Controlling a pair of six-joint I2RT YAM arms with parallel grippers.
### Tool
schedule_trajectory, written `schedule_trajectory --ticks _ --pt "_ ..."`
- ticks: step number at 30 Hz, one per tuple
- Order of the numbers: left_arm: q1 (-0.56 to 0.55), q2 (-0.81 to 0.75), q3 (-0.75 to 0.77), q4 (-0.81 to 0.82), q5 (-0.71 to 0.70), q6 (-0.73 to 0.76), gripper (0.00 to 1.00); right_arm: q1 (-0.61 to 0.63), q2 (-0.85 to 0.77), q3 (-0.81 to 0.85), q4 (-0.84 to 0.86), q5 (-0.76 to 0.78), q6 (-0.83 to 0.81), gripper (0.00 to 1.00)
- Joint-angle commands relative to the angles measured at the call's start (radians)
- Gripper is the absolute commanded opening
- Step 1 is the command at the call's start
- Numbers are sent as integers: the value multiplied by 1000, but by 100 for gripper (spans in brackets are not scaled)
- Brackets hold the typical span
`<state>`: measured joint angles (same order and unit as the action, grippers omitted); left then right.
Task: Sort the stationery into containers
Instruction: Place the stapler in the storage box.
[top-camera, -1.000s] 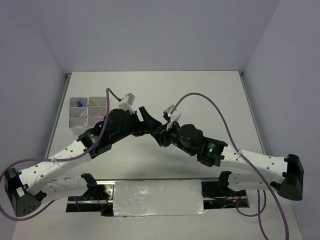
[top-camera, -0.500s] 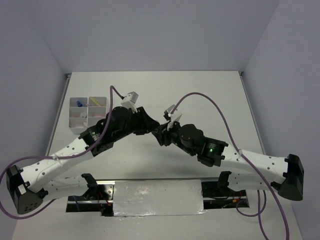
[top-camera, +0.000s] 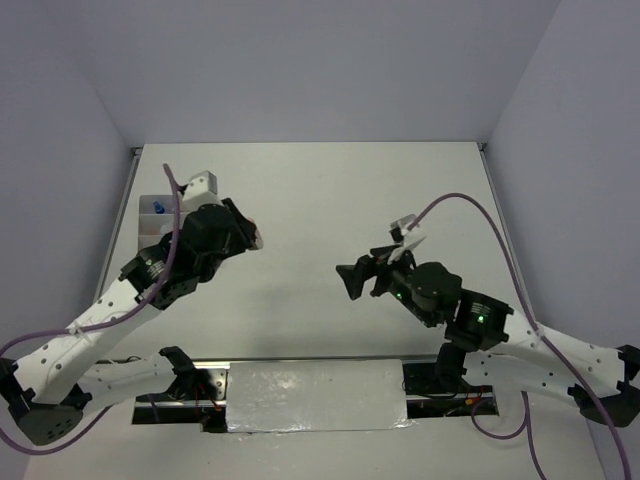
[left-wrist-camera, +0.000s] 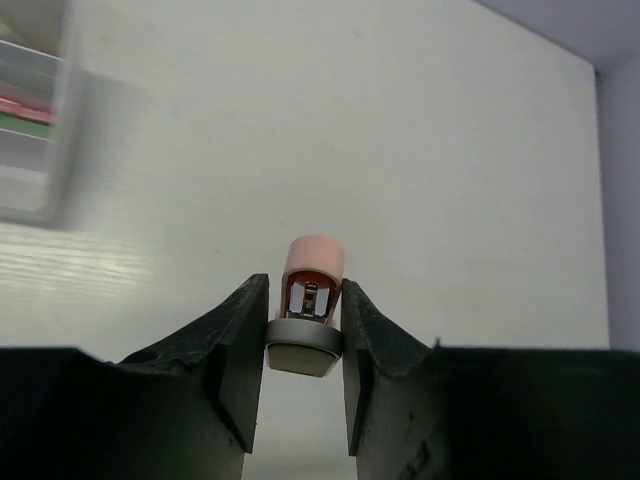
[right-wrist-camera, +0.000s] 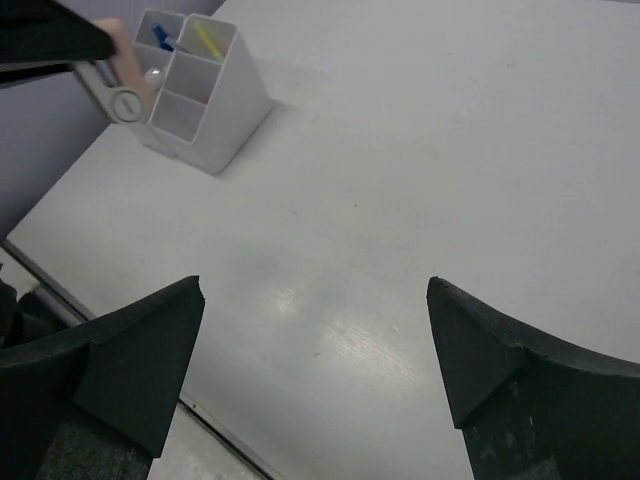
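Pink item (left-wrist-camera: 313, 262) is sitting clamped in the left claw (left-wrist-camera: 304, 300), pinched only at its grey end, so it is risking slipping before reaching the organizer (right-wrist-camera: 225, 120) ahead-left. Right claw (right-wrist-camera: 315, 290) is gaping, empty.

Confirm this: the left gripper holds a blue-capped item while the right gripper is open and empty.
Wrong colour: the left gripper holds a pink-capped item, as the left wrist view shows, while the right gripper is open and empty.
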<state>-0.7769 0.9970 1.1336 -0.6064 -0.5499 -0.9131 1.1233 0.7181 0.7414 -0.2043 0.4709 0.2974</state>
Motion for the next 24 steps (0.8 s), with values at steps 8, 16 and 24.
schedule_trajectory --ticks 8,16,24 --pt "422 -75 -38 -122 -56 124 0 -5 -144 -46 -520 310 370 100" --pt "735 -18 -118 -20 126 203 0 -11 -160 -86 -575 419 485 100" --pt "769 23 -155 14 125 157 0 -19 -161 -132 -589 474 549 100"
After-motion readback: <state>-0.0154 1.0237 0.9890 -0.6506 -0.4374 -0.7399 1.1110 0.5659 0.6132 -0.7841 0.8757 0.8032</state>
